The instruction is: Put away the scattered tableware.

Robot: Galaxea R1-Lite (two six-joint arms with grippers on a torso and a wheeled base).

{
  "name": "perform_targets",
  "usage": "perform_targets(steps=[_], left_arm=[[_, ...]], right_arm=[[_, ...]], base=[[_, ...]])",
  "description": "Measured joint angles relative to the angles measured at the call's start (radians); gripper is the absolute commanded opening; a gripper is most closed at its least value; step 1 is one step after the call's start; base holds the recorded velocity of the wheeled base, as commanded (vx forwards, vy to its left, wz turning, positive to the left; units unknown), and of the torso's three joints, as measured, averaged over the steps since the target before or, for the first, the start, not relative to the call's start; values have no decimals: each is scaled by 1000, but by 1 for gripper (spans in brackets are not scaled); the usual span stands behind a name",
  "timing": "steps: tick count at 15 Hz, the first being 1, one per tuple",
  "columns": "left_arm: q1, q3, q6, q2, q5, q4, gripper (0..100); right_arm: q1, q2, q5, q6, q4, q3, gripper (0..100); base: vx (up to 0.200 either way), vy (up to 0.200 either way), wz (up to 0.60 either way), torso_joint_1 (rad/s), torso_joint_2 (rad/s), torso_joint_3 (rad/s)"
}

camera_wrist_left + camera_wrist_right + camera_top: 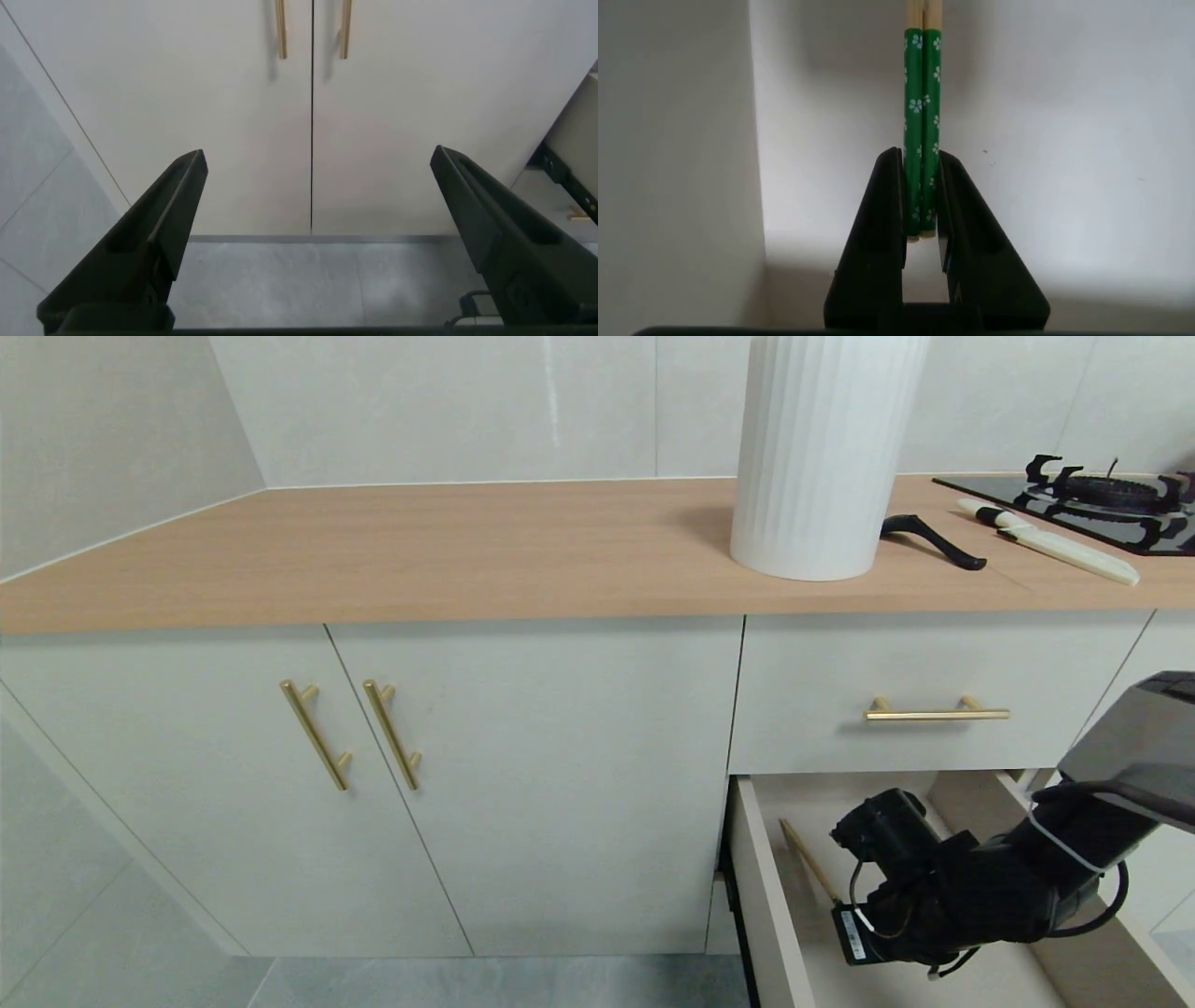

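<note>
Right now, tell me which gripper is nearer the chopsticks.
Right. The right gripper is shut on the chopsticks inside the open drawer; the left gripper hangs open before the cabinet doors, touching nothing.

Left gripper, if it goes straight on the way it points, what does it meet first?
The left gripper would probably meet the closed cabinet doors, near their seam, though depth is unclear.

Bright, even light; soft shadow left of the white vase [822, 457] on the counter [373, 551]
</note>
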Motion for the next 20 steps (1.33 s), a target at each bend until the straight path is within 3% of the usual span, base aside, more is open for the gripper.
perform_targets(steps=[11, 12, 20], left_arm=[[0, 0, 0, 0, 0, 0, 100], [0, 0, 0, 0, 0, 0, 100], [0, 0, 0, 0, 0, 0, 100]], right_arm=[[5, 85, -28, 12, -31, -2, 0], [5, 85, -27, 12, -31, -2, 100], [5, 61, -28, 13, -26, 1, 100]], base=[[0, 0, 0, 0, 0, 0], [0, 0, 0, 0, 0, 0], [0, 0, 0, 0, 0, 0]])
